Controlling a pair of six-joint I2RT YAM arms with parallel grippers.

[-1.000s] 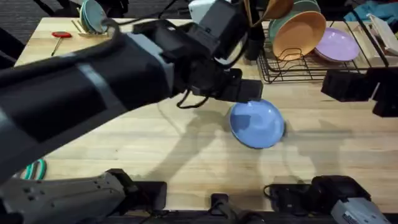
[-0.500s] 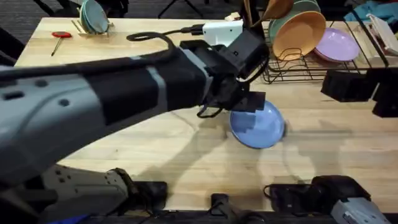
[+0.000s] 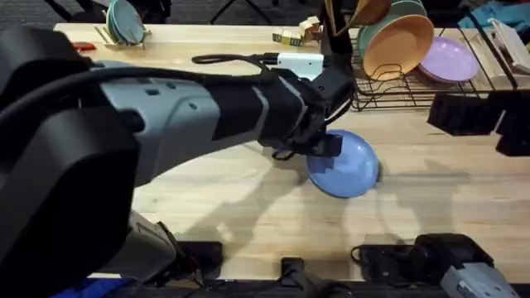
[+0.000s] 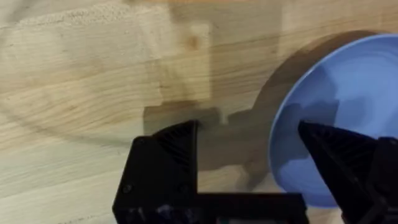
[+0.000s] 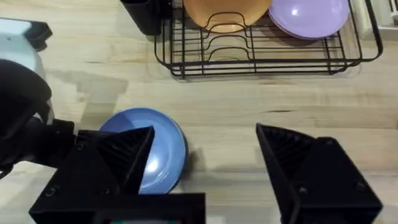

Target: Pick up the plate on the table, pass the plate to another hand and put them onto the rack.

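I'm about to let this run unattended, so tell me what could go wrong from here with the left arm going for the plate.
1. The left gripper is open, straddling the plate rim, one jaw over the plate, the other over the bare table. The plate lies flat, so the closing jaws may slide off the rim or push the plate away.
2. The rack already holds an orange bowl and a lilac plate, so free slots are limited; placing could knock them.

Light wooden butcher-block worktop [image 3: 207,194] of narrow planks, dark grey floor [image 3: 25,12] beyond its edge at 11 o'clock
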